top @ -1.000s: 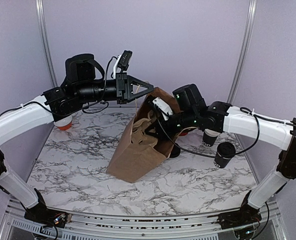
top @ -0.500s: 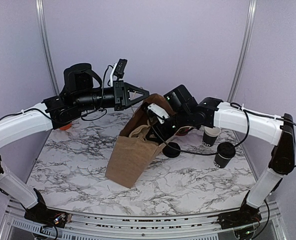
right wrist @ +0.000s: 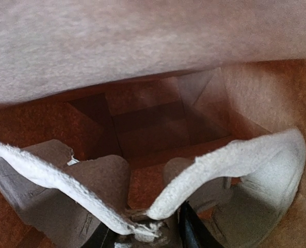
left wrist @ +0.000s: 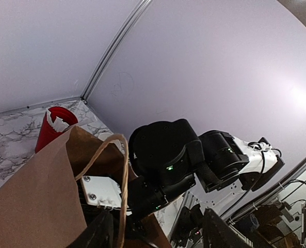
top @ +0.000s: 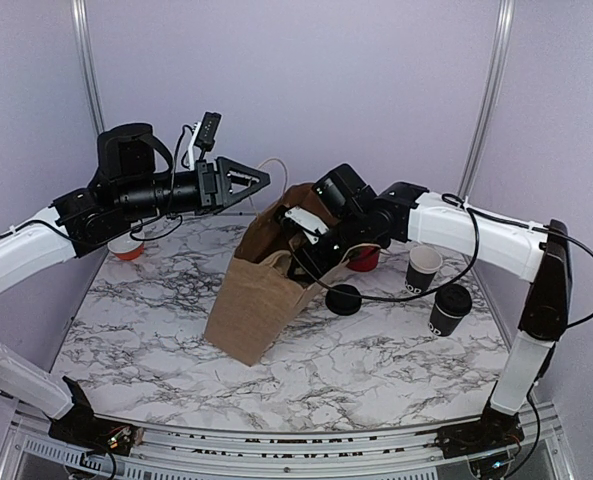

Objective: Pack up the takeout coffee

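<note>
On the marbled tabletop, has the right hand pinched on a pulp cup carrier deep inside the paper bag, the left hand spread beside the bag's handle, and the takeout coffee upright outside, right of the bag, nearer the right arm.

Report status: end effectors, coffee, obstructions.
Left end effector at bag handle, grip unclear. Right end effector inside paper bag, grip unclear. Coffee cup on table, unpacked; black lid between it and bag.
</note>
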{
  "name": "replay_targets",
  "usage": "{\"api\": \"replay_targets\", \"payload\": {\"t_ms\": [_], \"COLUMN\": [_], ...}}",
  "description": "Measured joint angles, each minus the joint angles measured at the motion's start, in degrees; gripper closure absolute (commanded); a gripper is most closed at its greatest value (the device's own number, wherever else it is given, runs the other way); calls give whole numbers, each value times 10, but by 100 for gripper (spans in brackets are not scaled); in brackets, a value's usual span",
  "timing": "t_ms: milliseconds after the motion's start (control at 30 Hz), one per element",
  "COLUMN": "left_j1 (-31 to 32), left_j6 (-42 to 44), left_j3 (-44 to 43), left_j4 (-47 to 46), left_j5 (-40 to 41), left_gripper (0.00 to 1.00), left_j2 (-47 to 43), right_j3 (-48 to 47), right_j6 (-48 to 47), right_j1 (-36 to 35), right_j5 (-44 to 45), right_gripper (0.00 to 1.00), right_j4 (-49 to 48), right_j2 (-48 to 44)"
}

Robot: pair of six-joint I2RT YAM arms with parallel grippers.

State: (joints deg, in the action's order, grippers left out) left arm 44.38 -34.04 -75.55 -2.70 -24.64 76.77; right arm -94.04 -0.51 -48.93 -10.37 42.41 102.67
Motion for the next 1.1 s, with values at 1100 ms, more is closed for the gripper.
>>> {"api": "replay_targets", "payload": {"t_ms": [1100], "left_j1": [59], "left_j6": [230], "left_j3": [-76], "left_j4": [358], "left_j5": [139], "left_gripper": [68], "left_j2": [0], "right_j3": [-160], "right_j6": [11], "right_j1": [-20], "right_j5": [30], "right_gripper": [64], "right_j4": [155], "right_j2": [52]}}
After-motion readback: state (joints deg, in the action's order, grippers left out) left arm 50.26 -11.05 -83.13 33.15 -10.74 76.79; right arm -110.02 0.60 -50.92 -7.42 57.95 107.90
